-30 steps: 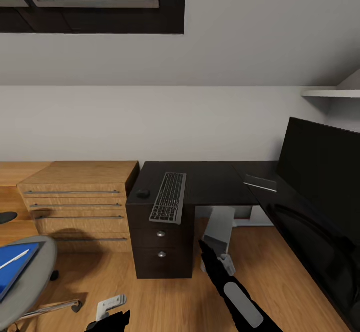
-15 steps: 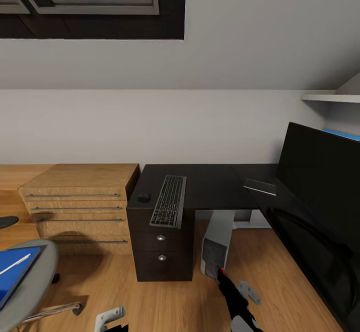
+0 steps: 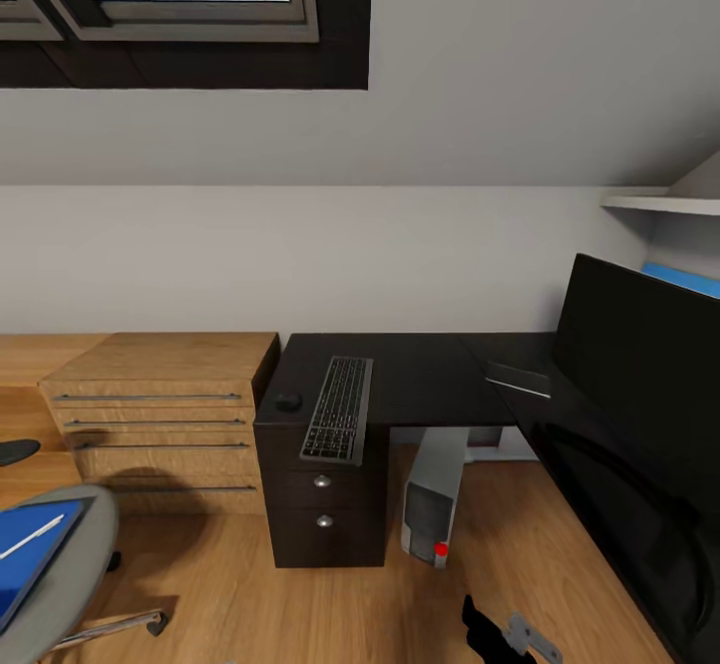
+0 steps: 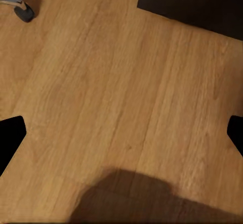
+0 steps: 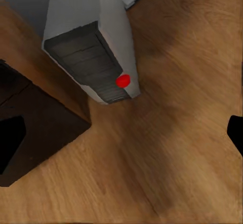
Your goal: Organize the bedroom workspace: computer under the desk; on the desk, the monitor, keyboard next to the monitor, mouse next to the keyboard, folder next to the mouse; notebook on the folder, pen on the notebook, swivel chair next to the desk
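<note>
Wood floor and black desk [image 3: 430, 374] face me, my right claw [image 3: 515, 634] (spread open, like the left [image 4: 121, 133]) having dropped back from the one computer [image 3: 432, 504] under the desk, so that step looks done; one keyboard [image 3: 338, 409], mouse [image 3: 289, 402], monitor [image 3: 640, 364] on top, folder [image 3: 25, 554] still on chair [image 3: 70, 569].

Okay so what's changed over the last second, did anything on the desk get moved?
The right hand has drawn back and down, away from the computer, holding nothing. The head camera tilted up slightly. The keyboard, mouse, monitor, computer and the folder on the swivel chair all stayed put.
</note>
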Controlling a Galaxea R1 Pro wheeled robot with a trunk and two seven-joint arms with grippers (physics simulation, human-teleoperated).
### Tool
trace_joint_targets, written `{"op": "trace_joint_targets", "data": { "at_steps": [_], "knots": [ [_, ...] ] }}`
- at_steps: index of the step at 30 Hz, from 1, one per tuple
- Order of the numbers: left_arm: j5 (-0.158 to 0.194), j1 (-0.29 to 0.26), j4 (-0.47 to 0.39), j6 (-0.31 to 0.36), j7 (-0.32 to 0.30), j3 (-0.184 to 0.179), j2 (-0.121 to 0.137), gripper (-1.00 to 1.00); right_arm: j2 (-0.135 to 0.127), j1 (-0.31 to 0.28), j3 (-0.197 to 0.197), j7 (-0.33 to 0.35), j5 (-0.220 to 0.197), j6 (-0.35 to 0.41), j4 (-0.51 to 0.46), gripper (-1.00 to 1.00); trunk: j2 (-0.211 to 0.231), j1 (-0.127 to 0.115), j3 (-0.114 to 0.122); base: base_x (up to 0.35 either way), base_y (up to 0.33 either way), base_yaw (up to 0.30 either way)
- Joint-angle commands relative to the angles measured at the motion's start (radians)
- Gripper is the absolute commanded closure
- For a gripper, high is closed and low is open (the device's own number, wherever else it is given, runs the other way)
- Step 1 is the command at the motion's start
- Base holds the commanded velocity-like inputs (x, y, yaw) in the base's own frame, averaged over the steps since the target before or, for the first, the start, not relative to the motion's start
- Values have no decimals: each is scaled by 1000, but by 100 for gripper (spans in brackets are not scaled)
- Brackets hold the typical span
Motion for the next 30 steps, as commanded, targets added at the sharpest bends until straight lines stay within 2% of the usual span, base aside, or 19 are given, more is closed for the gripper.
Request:
{"op": "trace_joint_targets", "data": {
  "at_steps": [1,4,5,9,10,12,23,30],
  "knots": [
    [-18,0,29,-22,6,-8,3,-100,1,-1,47,-3,80,-41,37,-100,7,-4,2,0,0,0],
    [-30,-1,40,-31,6,-9,3,-100,2,-1,66,-5,146,-67,51,-100,28,-16,12,0,0,0],
    [-35,-1,45,-35,6,-10,3,-100,3,0,73,-6,179,-78,56,-100,35,-19,15,0,0,0],
    [-41,-1,52,-39,7,-10,2,-100,7,0,84,-3,223,-92,63,-100,63,-35,27,0,0,0],
    [-43,-1,54,-41,9,-11,1,-100,21,0,87,-2,252,-98,66,-100,70,-39,30,0,0,0],
    [-44,-1,55,-42,9,-11,0,-100,27,0,88,-1,277,-99,67,-100,84,-46,37,0,0,0],
    [-44,-1,51,-43,13,-11,-1,-100,34,0,89,-3,292,-102,69,-100,161,-88,71,0,0,0],
    [-44,-1,49,-43,14,-11,-1,-100,51,0,87,-4,288,-103,68,-100,210,-115,93,0,0,0]
  ]
}}
